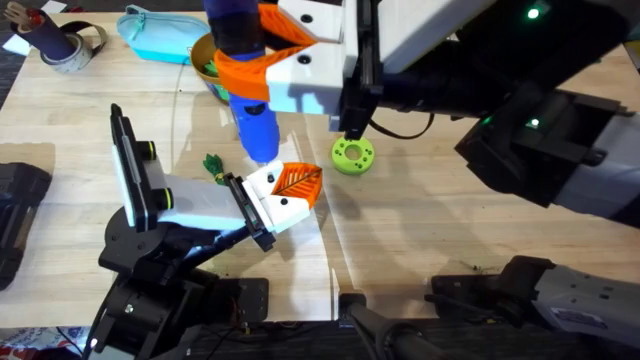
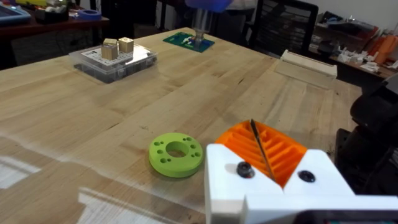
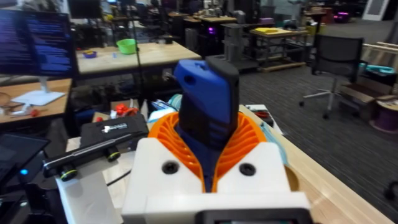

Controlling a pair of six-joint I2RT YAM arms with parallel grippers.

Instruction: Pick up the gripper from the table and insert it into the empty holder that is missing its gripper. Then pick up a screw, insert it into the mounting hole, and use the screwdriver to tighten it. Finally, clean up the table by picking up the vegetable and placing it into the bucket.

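The right gripper [image 1: 262,55], upper centre, is clamping the blue screwdriver [image 1: 252,100], tip pointing down over the holder [image 1: 272,200]; whether the left gripper [image 2: 273,163] is gripping, I can't tell.

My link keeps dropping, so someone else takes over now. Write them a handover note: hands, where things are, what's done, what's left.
Right hand: shut on the screwdriver, raised, tip down near the holder.
Left hand: state unclear.
Done: the gripper sits in the holder.
Screw: cannot tell if it is in.
Left: tighten the screw. The vegetable lies on the table beside the holder, not yet in the bucket.
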